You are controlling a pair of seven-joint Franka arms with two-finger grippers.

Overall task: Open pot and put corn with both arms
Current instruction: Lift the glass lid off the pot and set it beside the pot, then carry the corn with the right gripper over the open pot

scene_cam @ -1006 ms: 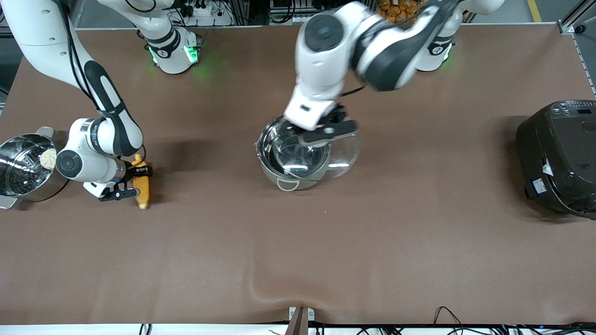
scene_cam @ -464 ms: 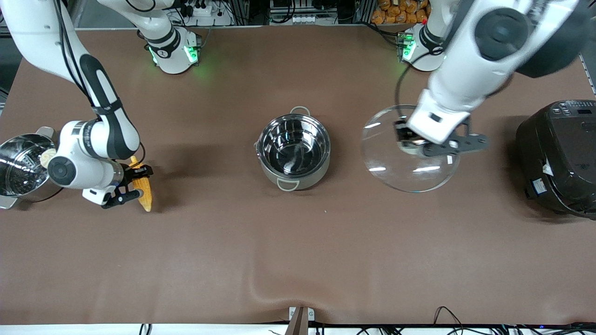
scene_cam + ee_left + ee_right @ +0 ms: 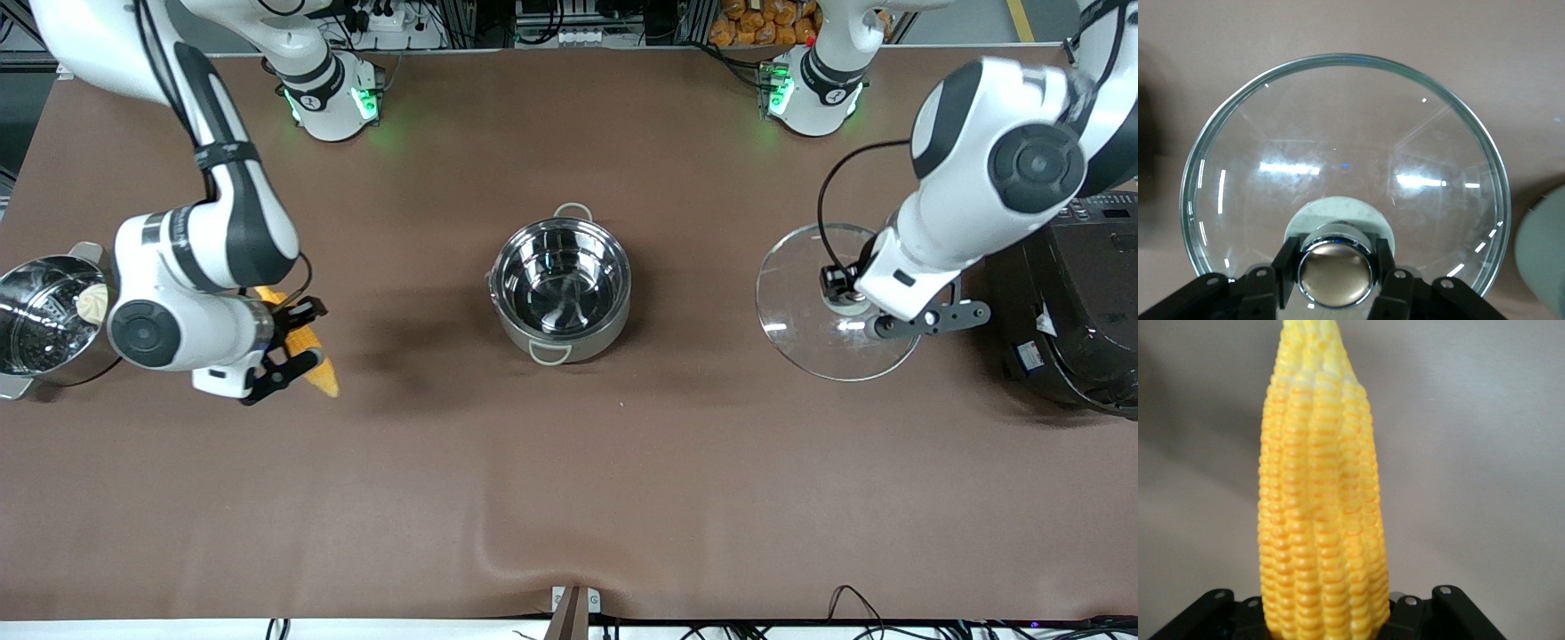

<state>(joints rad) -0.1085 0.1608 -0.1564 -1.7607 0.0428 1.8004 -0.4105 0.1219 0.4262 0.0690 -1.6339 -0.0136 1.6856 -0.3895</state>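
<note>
The steel pot (image 3: 561, 289) stands open and empty in the middle of the table. My left gripper (image 3: 849, 298) is shut on the shiny knob (image 3: 1335, 275) of the glass lid (image 3: 831, 307), which it holds over the table between the pot and the black rice cooker. My right gripper (image 3: 298, 342) is shut on the yellow corn (image 3: 313, 360), held above the table toward the right arm's end. In the right wrist view the corn (image 3: 1318, 513) points away from the gripper (image 3: 1325, 620). In the left wrist view my gripper (image 3: 1335, 273) clamps the knob from both sides.
A shiny steel steamer pot (image 3: 40, 320) stands at the right arm's end of the table. The black rice cooker (image 3: 1076, 302) stands at the left arm's end, close to the held lid. The brown cloth has a ripple near the front edge.
My left gripper carried the lid off the pot and away toward the rice cooker. My right gripper lifted the corn off the table and moved it slightly toward the pot.
</note>
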